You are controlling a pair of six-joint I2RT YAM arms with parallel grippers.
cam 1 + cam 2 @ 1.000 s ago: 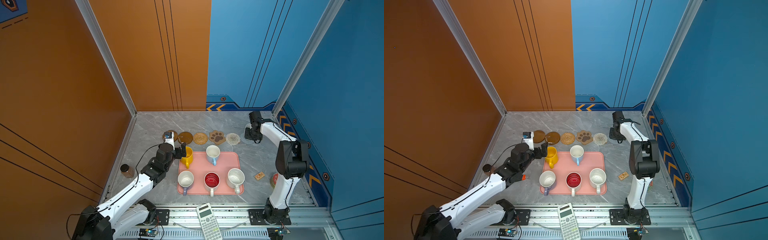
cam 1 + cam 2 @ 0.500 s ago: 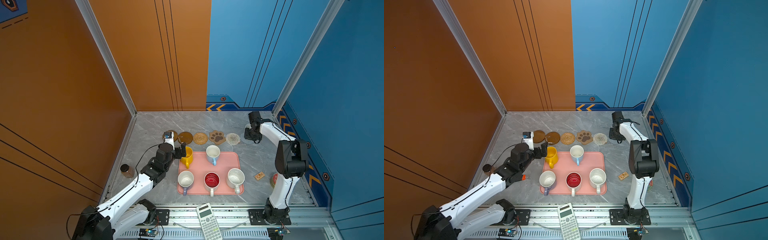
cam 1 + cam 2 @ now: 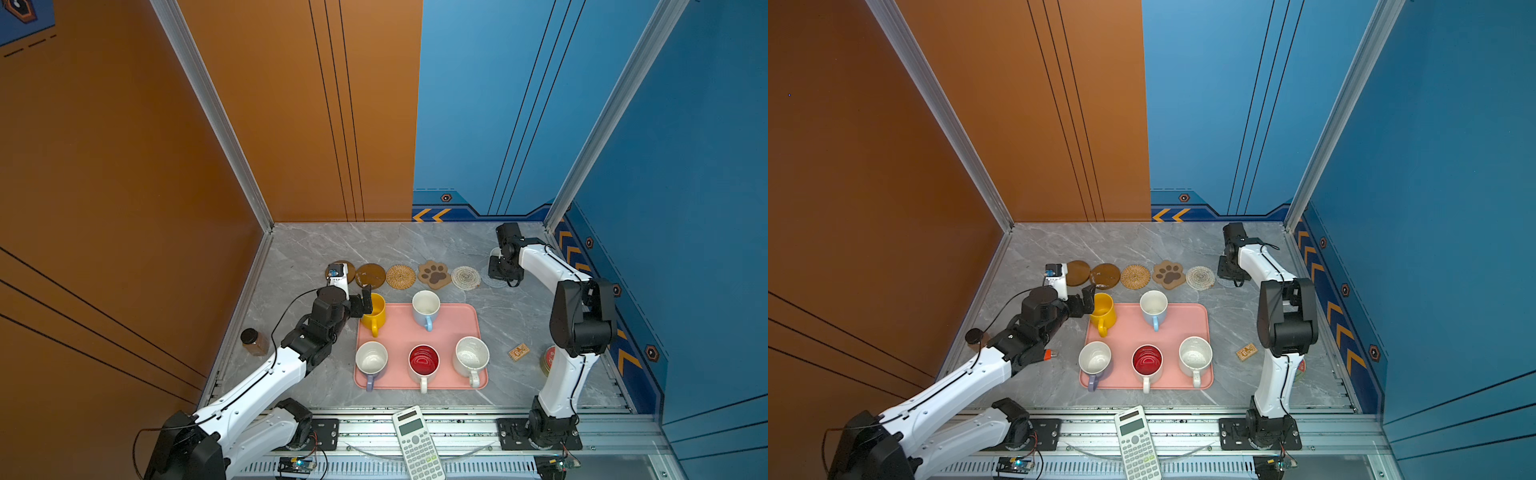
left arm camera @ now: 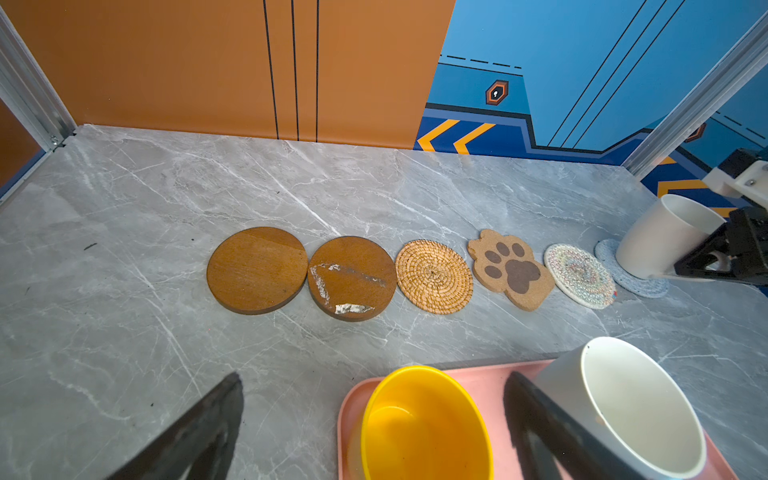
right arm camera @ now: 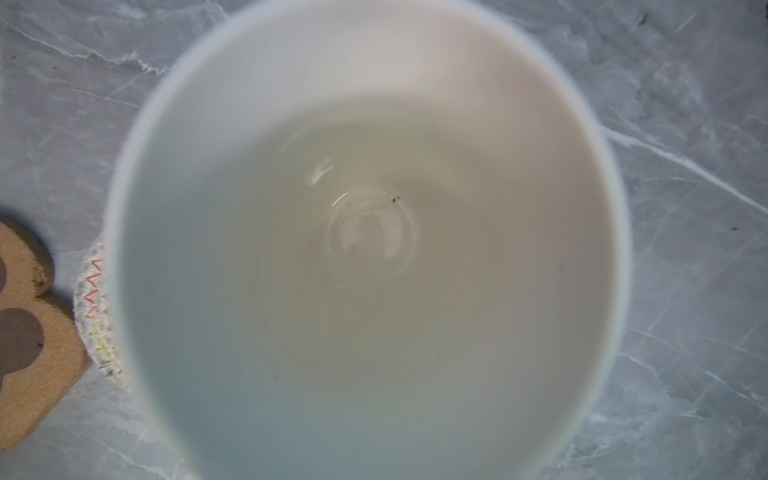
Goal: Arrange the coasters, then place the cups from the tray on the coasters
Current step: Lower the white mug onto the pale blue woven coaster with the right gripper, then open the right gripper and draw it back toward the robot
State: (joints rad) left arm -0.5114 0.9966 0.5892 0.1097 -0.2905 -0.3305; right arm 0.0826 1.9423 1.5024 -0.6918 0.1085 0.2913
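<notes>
Six coasters lie in a row at the back: two dark brown discs, a tan woven disc, a paw shape, a white woven round and a pale-blue round. The plain white cup leans on the pale-blue coaster, with my right gripper shut on it. Its inside fills the right wrist view and hides the jaws. The pink tray holds the yellow, light-blue, lilac, red-inside and speckled cups. My left gripper hangs open in the air by the yellow cup.
A calculator lies on the front rail. A brown jar stands near the left wall. A small wooden block and a red-lidded tin sit right of the tray, by the right arm's base. Walls close in on three sides.
</notes>
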